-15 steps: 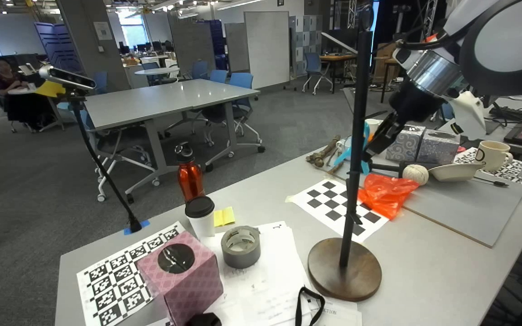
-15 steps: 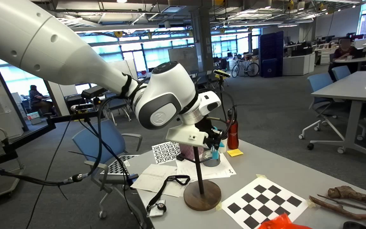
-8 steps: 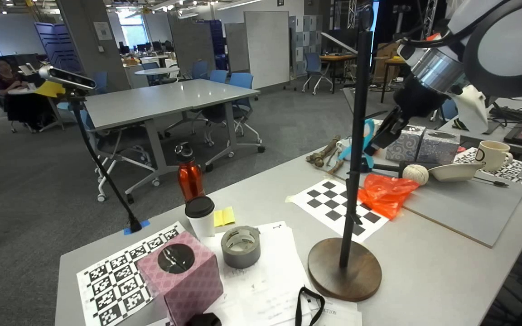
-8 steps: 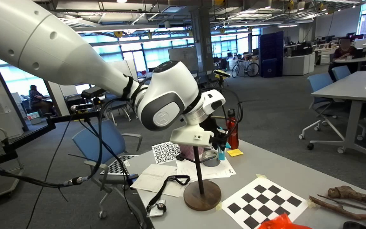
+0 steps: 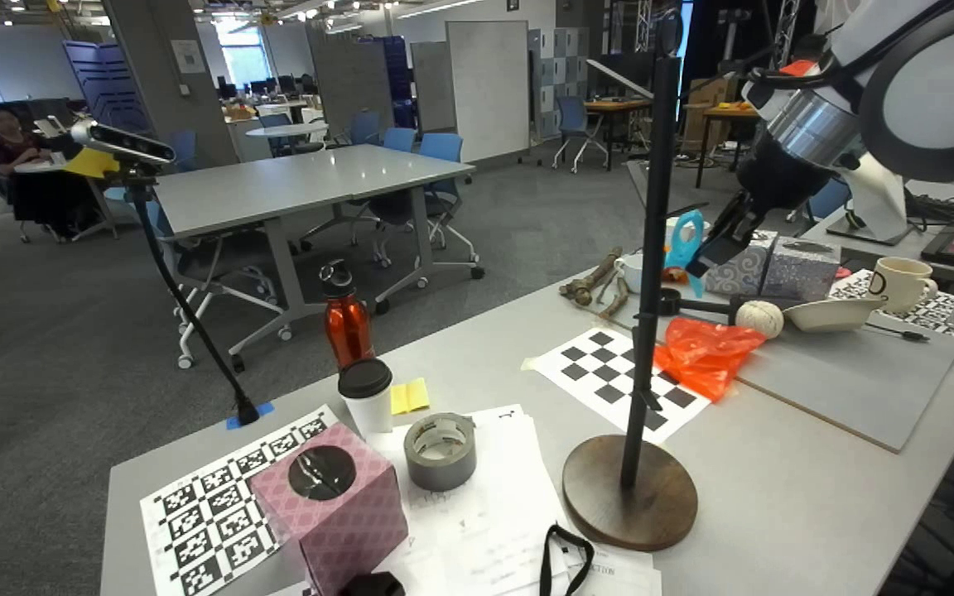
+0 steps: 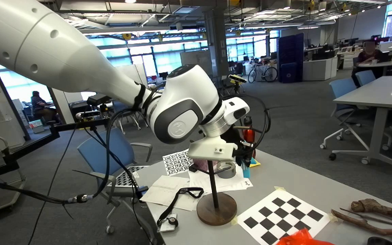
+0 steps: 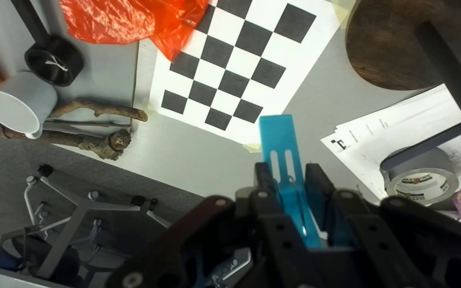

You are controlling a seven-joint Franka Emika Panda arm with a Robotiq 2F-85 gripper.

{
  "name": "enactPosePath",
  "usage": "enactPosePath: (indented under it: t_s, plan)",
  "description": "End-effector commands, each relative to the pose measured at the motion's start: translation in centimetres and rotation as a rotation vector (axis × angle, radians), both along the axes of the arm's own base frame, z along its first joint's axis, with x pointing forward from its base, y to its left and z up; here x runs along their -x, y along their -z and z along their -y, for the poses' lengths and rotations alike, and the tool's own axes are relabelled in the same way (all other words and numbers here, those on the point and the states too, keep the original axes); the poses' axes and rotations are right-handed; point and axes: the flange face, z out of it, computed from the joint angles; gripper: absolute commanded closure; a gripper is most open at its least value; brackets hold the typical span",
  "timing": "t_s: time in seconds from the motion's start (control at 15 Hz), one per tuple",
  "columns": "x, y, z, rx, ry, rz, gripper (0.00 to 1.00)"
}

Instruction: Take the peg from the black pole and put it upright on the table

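Right of the fingers (image 7: 316, 180) in the wrist view, a tape roll (image 7: 424, 165) reads DUCK on its inside. In an exterior view, 1 letter, D, marks the cream mug (image 5: 899, 285) right of the fingers; well below them, a sheet (image 5: 630, 575) shows CTION.

Big windows (image 6: 168, 51) at the back glow almost white in an exterior view, and a lamp (image 6: 130, 1) shines on the ceiling. The far table (image 5: 278, 184) has little bright spots. In the wrist view, the bag (image 7: 110, 20) glints white, and the gripper (image 7: 289, 176) looks dark and blurry up close.
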Motion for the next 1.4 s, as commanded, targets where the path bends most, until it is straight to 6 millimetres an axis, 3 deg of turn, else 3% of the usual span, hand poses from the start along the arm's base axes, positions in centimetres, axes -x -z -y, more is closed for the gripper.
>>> enactPosePath:
  t_s: [0.0, 0.4, 1.33]
  plan:
    - [0.5, 0.2, 0.5, 0.003, 0.021, 0.012, 0.93]
    - [1.1, 1.3, 1.1, -0.008, 0.053, -0.010, 0.93]
    - [3.2, 8.2, 2.2, -0.047, 0.177, -0.068, 0.93]
